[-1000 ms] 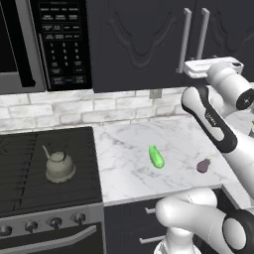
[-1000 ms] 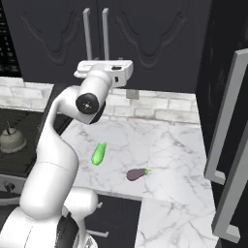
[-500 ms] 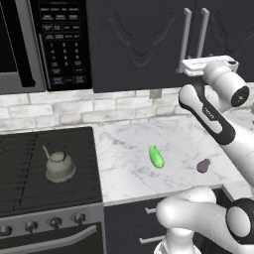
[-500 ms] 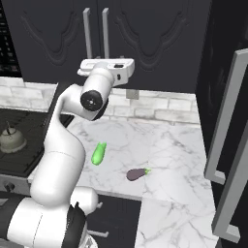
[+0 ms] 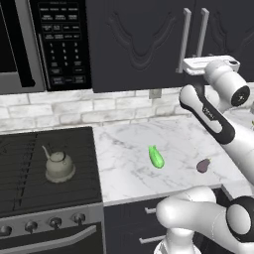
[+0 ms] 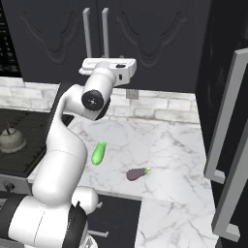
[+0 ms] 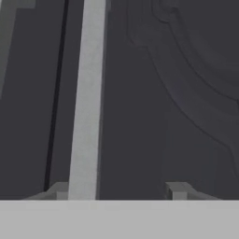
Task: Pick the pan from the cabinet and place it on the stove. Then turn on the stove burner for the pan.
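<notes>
Two cabinet point(image 5: 144, 39) doors shut, pan unseen. Your tool point(image 7: 116, 190) sits up at the door: in the hand view, left fingertip point(image 7: 58, 190) touches the silver bar handle point(image 7: 86, 100), right one apart at 3 o'clock; tool partly open, grip unclear. Stove point(image 5: 30, 163) w/ kettle point(image 5: 58, 166) at 9 o'clock; cucumber point(image 5: 156, 156), eggplant point(image 5: 203, 165) on worktop point(image 5: 124, 163).

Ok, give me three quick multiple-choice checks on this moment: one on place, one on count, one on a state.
1. Where is the kettle?
A on the stove
B on the marble counter
C in the microwave

2. How many vegetables lie on the counter?
A one
B two
C three

3. The cabinet doors are:
A both open
B one open
C shut

A: it sits on the grates.
B: a green one and a purple one.
C: the panels sit flush, with the fingers at a handle.
</notes>
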{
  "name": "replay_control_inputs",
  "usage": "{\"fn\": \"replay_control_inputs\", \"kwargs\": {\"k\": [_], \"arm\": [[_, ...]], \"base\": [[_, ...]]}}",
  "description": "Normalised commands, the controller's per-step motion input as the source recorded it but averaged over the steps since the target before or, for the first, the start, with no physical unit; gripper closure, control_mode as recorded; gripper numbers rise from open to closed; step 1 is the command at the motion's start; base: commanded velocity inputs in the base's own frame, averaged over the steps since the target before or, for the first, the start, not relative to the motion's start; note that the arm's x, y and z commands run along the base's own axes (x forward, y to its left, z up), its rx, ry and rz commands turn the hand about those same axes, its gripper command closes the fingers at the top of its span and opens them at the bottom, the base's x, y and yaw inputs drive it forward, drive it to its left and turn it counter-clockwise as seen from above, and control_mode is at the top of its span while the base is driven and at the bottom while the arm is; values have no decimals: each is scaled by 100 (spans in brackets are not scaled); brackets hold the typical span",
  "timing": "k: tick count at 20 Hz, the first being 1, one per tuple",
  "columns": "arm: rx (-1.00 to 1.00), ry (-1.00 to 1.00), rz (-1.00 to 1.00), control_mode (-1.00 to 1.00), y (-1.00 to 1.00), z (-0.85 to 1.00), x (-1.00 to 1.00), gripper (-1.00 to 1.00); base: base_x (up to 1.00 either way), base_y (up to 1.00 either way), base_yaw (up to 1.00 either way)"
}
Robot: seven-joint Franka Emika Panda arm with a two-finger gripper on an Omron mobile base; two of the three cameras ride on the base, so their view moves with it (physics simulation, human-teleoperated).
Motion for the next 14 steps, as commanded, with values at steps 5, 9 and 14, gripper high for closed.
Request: {"fn": "replay_control_inputs", "kwargs": {"k": [5, 9, 14], "arm": [[0, 0, 0, -100, 12, -3, 11, 100], [-3, 1, 0, -100, 20, -2, 6, 100], [-2, 7, 1, -100, 8, 0, 0, 100]], "base": [[0, 0, 0], [0, 0, 0], [0, 0, 0]]}}
